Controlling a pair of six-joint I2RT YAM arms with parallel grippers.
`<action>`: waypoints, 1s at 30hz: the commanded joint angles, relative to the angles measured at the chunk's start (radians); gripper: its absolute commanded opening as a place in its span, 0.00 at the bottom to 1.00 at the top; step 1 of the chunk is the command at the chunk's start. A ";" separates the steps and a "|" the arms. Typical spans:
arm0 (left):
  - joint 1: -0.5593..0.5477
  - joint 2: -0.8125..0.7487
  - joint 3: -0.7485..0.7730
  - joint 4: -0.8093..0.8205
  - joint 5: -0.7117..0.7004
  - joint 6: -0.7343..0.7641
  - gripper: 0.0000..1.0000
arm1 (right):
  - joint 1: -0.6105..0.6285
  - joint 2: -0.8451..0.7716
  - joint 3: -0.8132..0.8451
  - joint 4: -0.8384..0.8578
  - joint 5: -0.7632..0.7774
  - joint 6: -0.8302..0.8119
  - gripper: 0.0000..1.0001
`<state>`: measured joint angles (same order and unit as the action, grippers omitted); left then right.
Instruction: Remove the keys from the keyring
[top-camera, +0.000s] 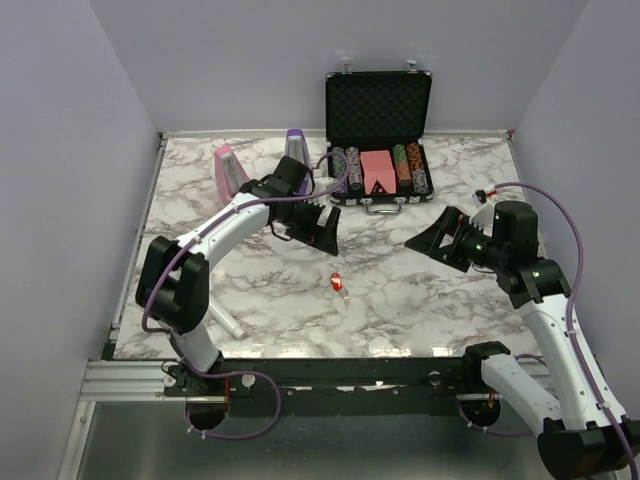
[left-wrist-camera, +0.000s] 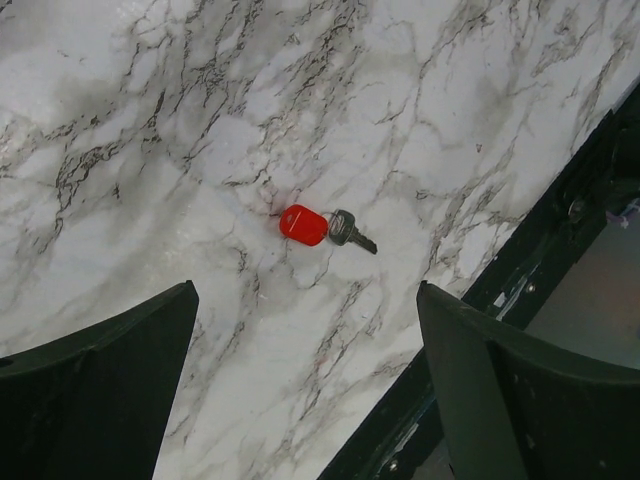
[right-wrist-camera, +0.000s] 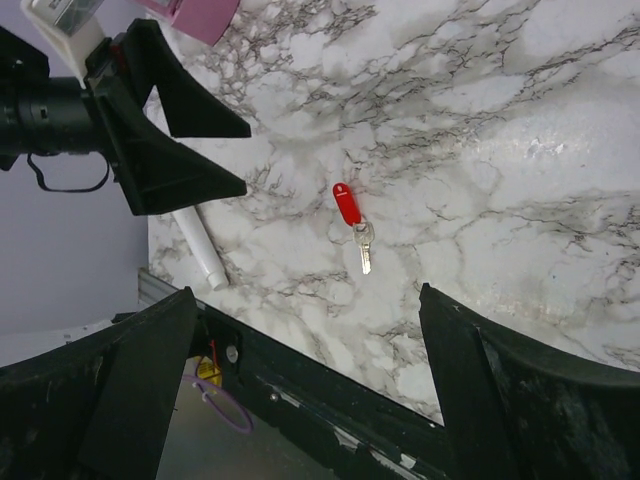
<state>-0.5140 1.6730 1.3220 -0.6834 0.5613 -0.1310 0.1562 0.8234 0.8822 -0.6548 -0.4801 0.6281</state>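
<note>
A small red keyring tag (top-camera: 336, 280) with a silvery key (top-camera: 341, 290) attached lies on the marble table near its front middle. In the left wrist view the red tag (left-wrist-camera: 302, 224) and key (left-wrist-camera: 349, 231) lie beyond my open fingers. In the right wrist view the tag (right-wrist-camera: 346, 203) and key (right-wrist-camera: 363, 244) lie ahead of the open fingers. My left gripper (top-camera: 322, 230) hovers open behind and left of the keyring. My right gripper (top-camera: 432, 240) is open and empty to its right. Neither touches it.
An open black poker case (top-camera: 379, 140) with chip stacks and a pink card block (top-camera: 376, 170) stands at the back. A pink box (top-camera: 230, 168) and a purple box (top-camera: 297, 148) stand back left. A white tube (right-wrist-camera: 201, 250) lies near the front left edge.
</note>
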 joint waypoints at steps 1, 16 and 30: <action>-0.009 0.100 0.085 -0.050 0.083 0.115 0.96 | 0.005 -0.015 0.040 -0.072 -0.008 -0.048 1.00; -0.027 0.254 0.069 -0.005 0.158 0.123 0.90 | 0.006 -0.004 0.038 -0.098 -0.018 -0.061 1.00; -0.061 0.327 -0.013 0.070 0.241 0.102 0.78 | 0.006 0.010 0.026 -0.108 -0.041 -0.064 1.00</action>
<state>-0.5659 1.9751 1.3376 -0.6651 0.7250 -0.0299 0.1562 0.8265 0.8986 -0.7334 -0.4885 0.5823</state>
